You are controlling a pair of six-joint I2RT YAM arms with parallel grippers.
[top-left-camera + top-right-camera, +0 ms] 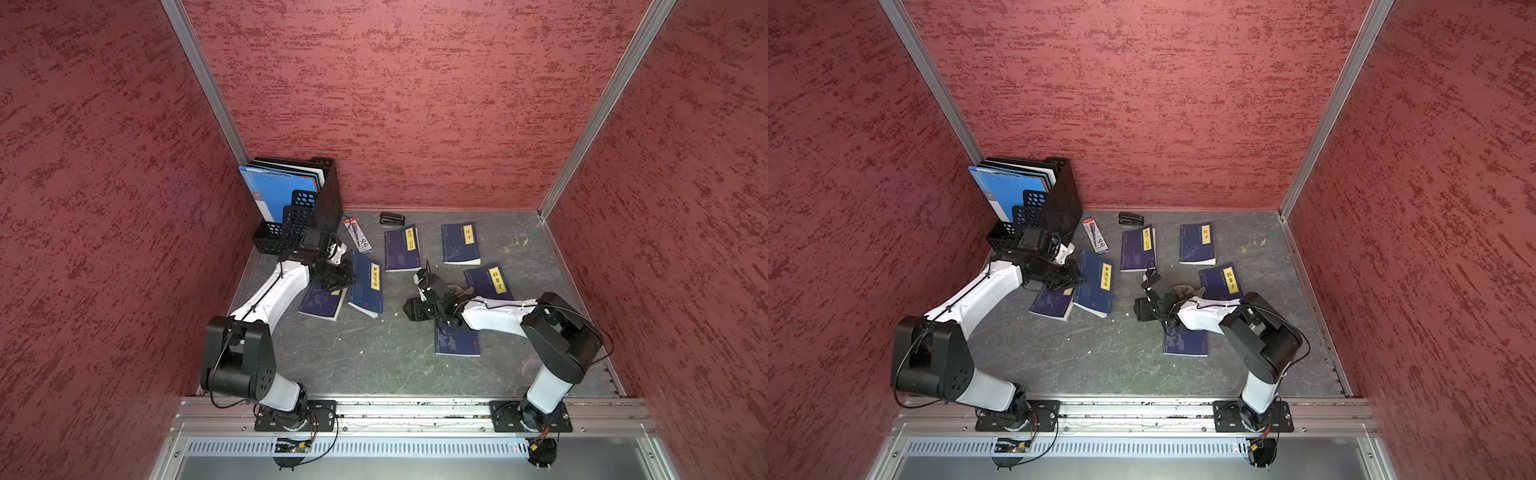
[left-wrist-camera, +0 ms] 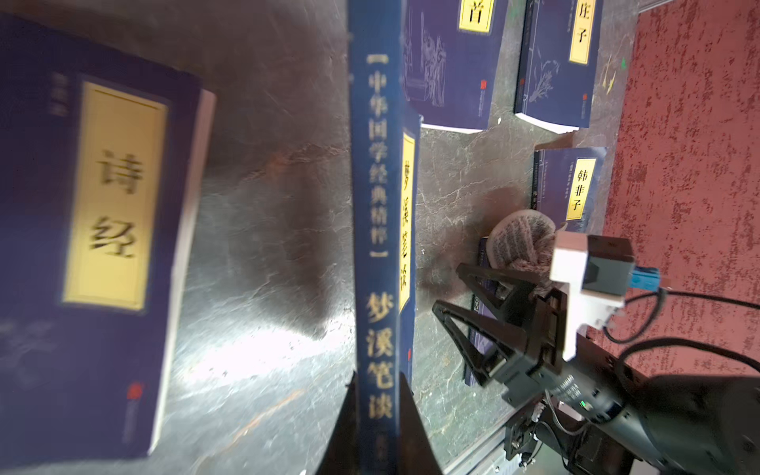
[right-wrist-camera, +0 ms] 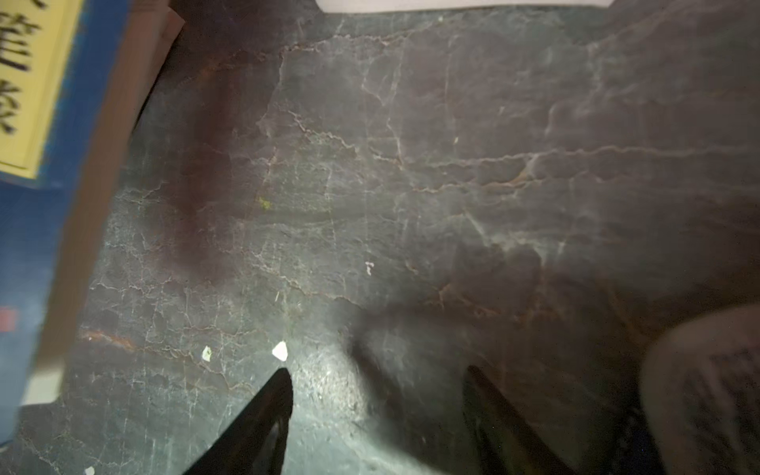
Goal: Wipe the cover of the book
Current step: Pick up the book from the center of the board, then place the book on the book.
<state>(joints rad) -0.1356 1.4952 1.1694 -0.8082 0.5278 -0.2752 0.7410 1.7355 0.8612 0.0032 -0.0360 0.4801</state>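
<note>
Dark, veined surface [image 1: 374, 365] boxed in by rough red walls [image 1: 395, 104].
My left pincer [image 2: 377, 376] is clenched on the spine of the book [image 1: 365, 286], near the black file rack [image 1: 322, 195]. My right pincer [image 3: 378, 370] hangs released over bare surface, the cloth [image 2: 520, 242] just beside it.

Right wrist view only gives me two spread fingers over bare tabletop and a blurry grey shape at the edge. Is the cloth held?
Observer: No. In the left wrist view the cloth lies beside the open right gripper, outside its fingers.
Operator: What is the left arm doing?
Observer: The left gripper is shut on the spine of a book.
Operator: Is that book lying flat?
Observer: No. In a top view it is tilted and overlaps a second book.
</note>
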